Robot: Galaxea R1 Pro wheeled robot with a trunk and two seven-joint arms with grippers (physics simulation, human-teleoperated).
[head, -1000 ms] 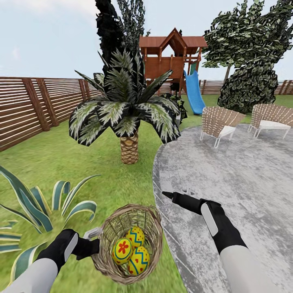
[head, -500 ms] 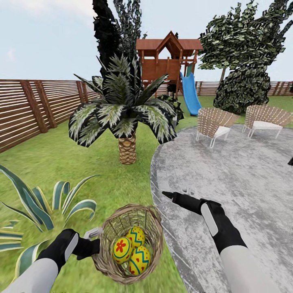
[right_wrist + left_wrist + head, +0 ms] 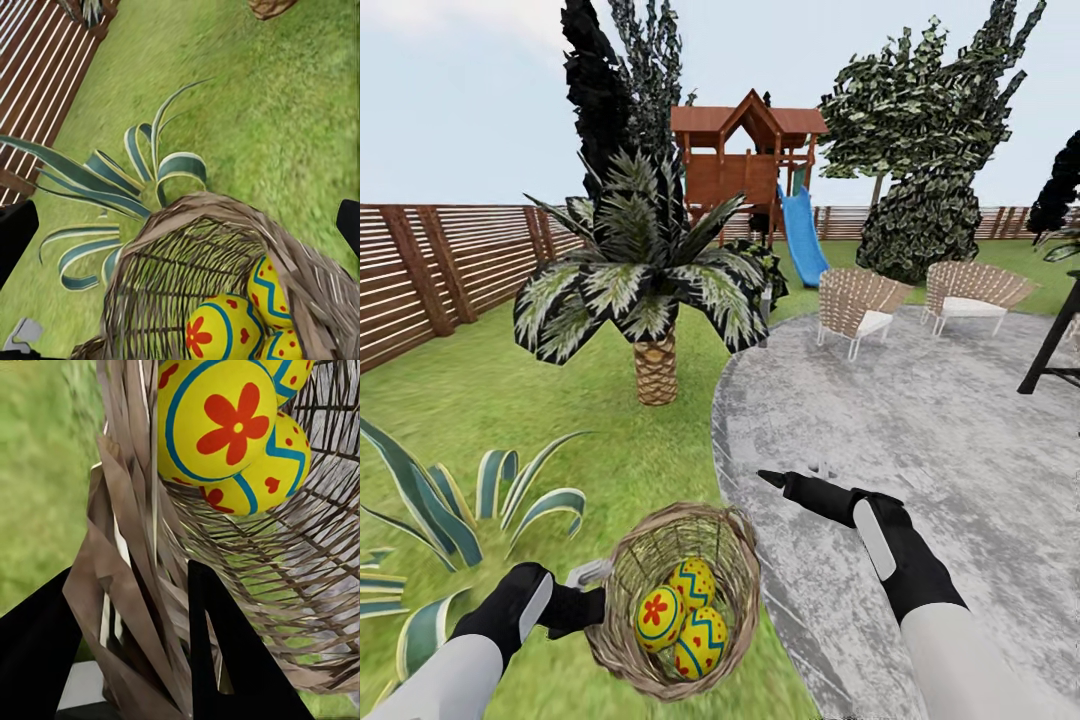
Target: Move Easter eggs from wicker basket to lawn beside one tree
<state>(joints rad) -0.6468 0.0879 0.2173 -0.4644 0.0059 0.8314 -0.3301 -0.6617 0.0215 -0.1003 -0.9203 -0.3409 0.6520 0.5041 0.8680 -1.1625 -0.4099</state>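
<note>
View has swung right; palm [image 3: 645, 300] ahead, striped plant [image 3: 450, 500] beside wicker basket [image 3: 680, 600].

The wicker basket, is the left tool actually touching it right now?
Touching. In the left wrist view, the left tool has one dark finger on each side of the wicker basket wall, pinching its woven strips.

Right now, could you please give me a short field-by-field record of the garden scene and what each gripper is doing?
left gripper: shut on the wicker basket wall, holding it tilted over the lawn
right gripper: free, over the grey paving; open or shut cannot be told
Easter eggs: three, all inside the basket
tree: grey-green crown, far side of the paving
nearer plant: small palm ahead on the grass
</note>
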